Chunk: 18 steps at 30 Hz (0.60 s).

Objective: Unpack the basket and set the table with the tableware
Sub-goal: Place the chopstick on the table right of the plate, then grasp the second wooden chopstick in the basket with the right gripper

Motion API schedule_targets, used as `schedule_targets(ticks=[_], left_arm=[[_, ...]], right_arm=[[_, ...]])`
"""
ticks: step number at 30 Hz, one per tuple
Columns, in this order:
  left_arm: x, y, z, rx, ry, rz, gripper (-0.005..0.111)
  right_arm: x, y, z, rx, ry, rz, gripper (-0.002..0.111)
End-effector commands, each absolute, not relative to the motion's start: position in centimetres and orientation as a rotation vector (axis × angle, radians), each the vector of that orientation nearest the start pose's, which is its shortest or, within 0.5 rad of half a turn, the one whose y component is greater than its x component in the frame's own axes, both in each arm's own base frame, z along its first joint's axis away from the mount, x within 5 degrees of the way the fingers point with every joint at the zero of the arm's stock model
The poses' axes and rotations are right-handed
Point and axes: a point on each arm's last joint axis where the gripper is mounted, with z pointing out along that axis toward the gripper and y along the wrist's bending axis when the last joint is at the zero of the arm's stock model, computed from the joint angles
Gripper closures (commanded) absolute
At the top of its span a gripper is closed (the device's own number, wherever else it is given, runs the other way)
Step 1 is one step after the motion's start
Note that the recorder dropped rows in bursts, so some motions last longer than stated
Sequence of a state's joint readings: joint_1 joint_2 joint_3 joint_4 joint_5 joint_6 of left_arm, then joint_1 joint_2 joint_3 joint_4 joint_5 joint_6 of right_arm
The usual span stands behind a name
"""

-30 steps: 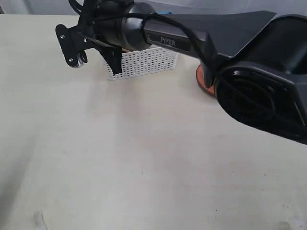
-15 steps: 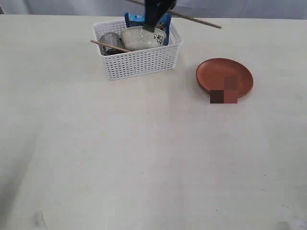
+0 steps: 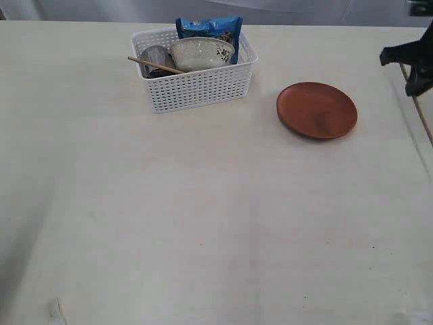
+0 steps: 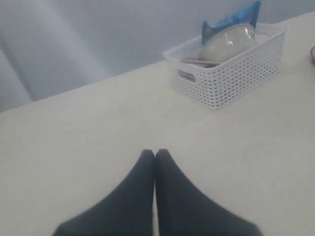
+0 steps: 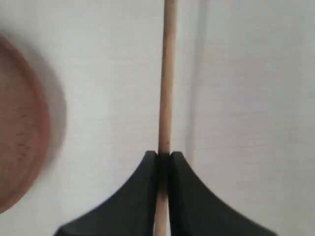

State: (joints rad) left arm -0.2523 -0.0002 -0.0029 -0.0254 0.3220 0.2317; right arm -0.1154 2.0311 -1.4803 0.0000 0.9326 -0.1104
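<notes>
Beside the laid plate (image 3: 316, 110), pinches a chopstick (image 5: 167, 73) in right jaws, holds left jaws closed and empty, leaves bowl (image 3: 201, 53) and cup (image 3: 154, 57) in basket (image 3: 196, 91).

Both end effectors (image 4: 154, 153) (image 5: 164, 155) are matte black, tapered.

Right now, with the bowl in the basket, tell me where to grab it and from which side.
Take the bowl by its rim, from above, pinching its wall inside and out. Its mouth faces roughly up and rises above the basket wall, so the rim looks free. Probably use the edge away from the blue bag, which stands right behind it.
</notes>
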Motion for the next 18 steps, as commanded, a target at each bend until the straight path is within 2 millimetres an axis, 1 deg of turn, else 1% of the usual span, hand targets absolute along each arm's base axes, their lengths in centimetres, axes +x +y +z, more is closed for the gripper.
schedule_targets(ticks=[1, 2, 4, 6, 8, 10, 12, 13, 15, 16, 18], left_arm=[[5.2, -1.5, 18.4, 0.414, 1.759, -0.053, 0.107], [5.2, -1.5, 18.4, 0.414, 1.759, -0.053, 0.107], [5.2, -1.5, 18.4, 0.414, 1.759, -0.053, 0.107], [5.2, -1.5, 18.4, 0.414, 1.759, -0.053, 0.107], [5.2, -1.5, 18.4, 0.414, 1.759, -0.053, 0.107], [5.2, -1.5, 18.4, 0.414, 1.759, -0.053, 0.107], [5.2, -1.5, 18.4, 0.414, 1.759, -0.053, 0.107], [5.2, -1.5, 18.4, 0.414, 1.759, -0.053, 0.107], [5.2, -1.5, 18.4, 0.414, 1.759, -0.053, 0.107], [5.2, -1.5, 18.4, 0.414, 1.759, -0.053, 0.107], [5.2, -1.5, 18.4, 0.414, 1.759, -0.053, 0.107]], right_arm=[[41.2, -5.6, 14.6, -0.009, 3.006, -0.003, 0.107], [41.3, -5.6, 14.2, -0.017, 3.007, -0.003, 0.102], [41.4, -5.6, 13.9, -0.022, 3.004, -0.005, 0.085], [41.8, -5.6, 14.5, -0.02, 2.991, -0.007, 0.062], [42.2, -5.7, 15.8, -0.021, 2.981, -0.008, 0.049], [42.2, -5.6, 17.4, -0.043, 2.985, -0.008, 0.048], [42.3, -5.1, 19.6, -0.11, 2.964, -0.008, 0.053], [42.2, -4.5, 20.7, -0.159, 2.94, -0.004, 0.055], [42.0, -2.7, 23.2, -0.304, 2.858, 0.041, 0.061], [41.9, -1.7, 24.2, -0.384, 2.808, 0.067, 0.061], [41.6, 1.3, 26.8, -0.546, 2.657, 0.143, 0.061]])
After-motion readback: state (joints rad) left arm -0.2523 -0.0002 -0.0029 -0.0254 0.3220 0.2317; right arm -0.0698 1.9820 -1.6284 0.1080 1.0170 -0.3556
